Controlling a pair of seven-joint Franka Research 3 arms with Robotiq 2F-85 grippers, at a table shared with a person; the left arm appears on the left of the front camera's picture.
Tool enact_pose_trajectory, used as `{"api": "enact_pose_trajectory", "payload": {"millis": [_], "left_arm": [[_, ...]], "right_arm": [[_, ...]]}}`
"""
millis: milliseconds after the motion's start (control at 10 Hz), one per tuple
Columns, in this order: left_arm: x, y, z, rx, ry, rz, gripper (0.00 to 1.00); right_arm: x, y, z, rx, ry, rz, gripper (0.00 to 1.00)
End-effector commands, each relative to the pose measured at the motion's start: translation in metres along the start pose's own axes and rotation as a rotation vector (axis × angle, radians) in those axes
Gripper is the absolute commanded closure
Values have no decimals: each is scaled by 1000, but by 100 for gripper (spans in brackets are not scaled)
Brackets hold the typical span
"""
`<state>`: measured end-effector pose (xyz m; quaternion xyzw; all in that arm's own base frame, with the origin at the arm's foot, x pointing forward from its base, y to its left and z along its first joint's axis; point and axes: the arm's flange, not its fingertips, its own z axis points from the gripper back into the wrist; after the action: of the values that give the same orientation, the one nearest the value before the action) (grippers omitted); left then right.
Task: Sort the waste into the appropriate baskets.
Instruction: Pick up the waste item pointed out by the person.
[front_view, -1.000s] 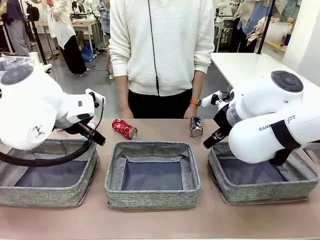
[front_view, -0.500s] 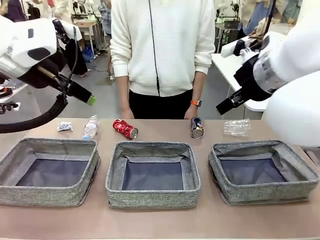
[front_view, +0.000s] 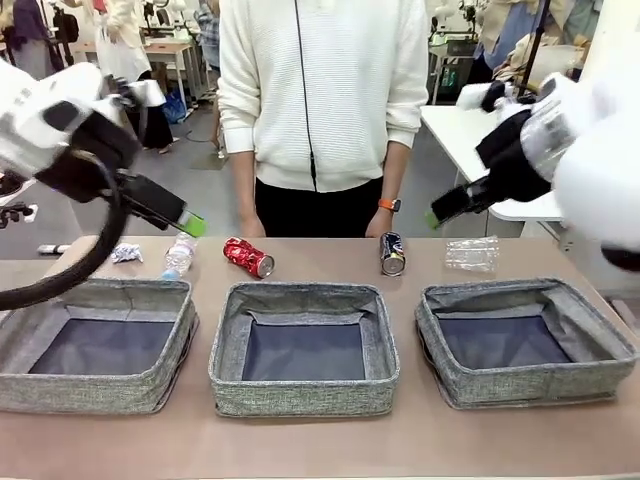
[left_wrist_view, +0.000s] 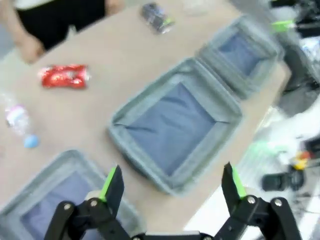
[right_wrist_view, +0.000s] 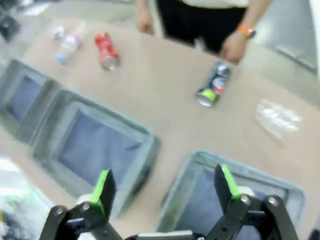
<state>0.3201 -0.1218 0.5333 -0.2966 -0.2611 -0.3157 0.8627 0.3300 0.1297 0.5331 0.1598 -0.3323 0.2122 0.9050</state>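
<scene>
- Left gripper (left_wrist_view: 171, 181) – jaws spread wide, nothing between the green pads; in the front view it hangs in the air over the table's far left side, above the purple-labelled bottle (front_view: 180, 256).
- Right gripper (right_wrist_view: 164, 182) – also wide open and holding nothing, raised high over the far right side, well apart from anything on the table (front_view: 320, 450).
- The baskets stand in one row across the near half: left basket (front_view: 90, 392), middle basket (front_view: 305, 396), right basket (front_view: 530, 392). Only narrow gaps part their walls. A bare strip of table runs along the near edge.
- All the waste lies in the strip between the baskets' far rims and the table's far edge, where a person (front_view: 320, 100) stands with both hands hanging just behind that edge.
- Behind the left basket: the paper wad (front_view: 126, 253), with the purple-labelled bottle just beside it.
- Near the middle basket's far corners: the red can (front_view: 248, 256) on its side at the left corner, the dark can (front_view: 392, 254) at the right.
- Behind the right basket: the clear bottle (front_view: 472, 254), lying flat.
- Count: three baskets, two cans, two bottles, one wad.
</scene>
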Motion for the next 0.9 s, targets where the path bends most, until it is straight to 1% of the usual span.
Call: {"api": "enact_pose_trajectory", "payload": {"millis": [0,100,200,300,400,500,600,700,800], "left_arm": [[-53,62,80,-334,-165,347,0],[-89,91,115,-370,-263,464,0],[-126,116,142,-394,-366,574,0],[-162,131,157,-385,-467,664,0],[-184,136,156,-396,-520,714,0],[-193,138,143,-418,-523,743,0],[-193,142,133,-393,-495,793,0],[-196,159,198,-403,-490,702,0],[-196,159,198,-403,-490,702,0]], "right_arm": [[-81,-59,78,344,-245,-398,0],[-108,-88,109,412,-333,-497,0],[-134,-120,132,431,-410,-600,0],[-162,-157,146,501,-489,-689,0],[-180,-184,146,534,-537,-760,0],[-189,-199,133,558,-529,-796,0],[-190,-207,117,563,-500,-813,0],[-142,-226,199,520,-496,-745,0],[-142,-226,199,520,-496,-745,0]]}}
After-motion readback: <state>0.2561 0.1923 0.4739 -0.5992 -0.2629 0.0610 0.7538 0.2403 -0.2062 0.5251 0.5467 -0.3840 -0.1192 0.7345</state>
